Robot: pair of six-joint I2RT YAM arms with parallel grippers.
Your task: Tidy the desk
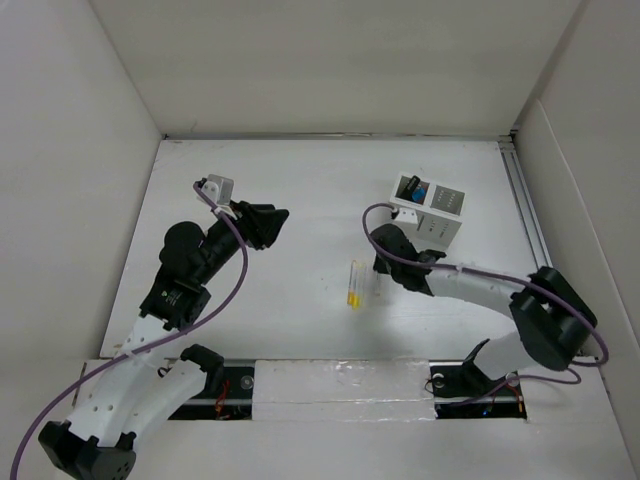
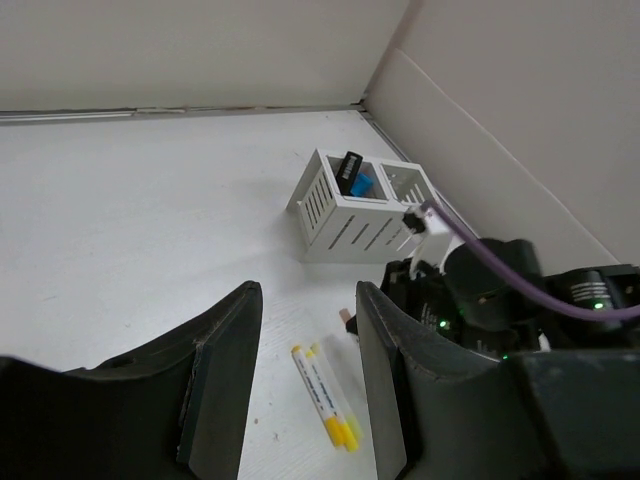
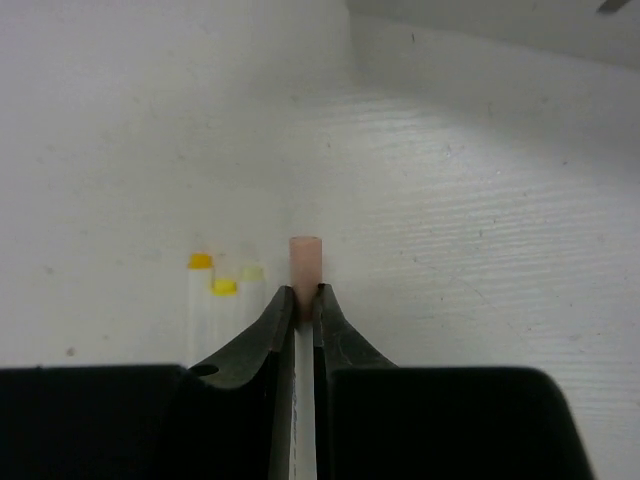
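Taking the desk first: one flat matte white top fills the middle of the top view, walled by white panels, with a metal rail down its right-hand edge. Judged stiff, fixed and not something to grip; tidying means lifting the loose items off it.

Item in hand: one pink-capped pen, lying just right of centre in the top view. The right fingers are pinched on the rear part of its pink cap. I cannot tell whether it rests on the surface or hangs clear of it. It is likely light, stiff and smooth, so it may roll or pivot. A mid-barrel hold would steady it better than one near the end.

Beside it, to the left in the right wrist view, lie the yellow-capped pens. I count two, parallel and touching. A paler third tip shows next to them, but I cannot tell whether it is a separate pen.

One white slotted organizer box stands upper right of centre in the top view. One compartment holds one black item and one blue item.

The left fingers are partly open with nothing between them, at upper left of centre, well apart from the pens.
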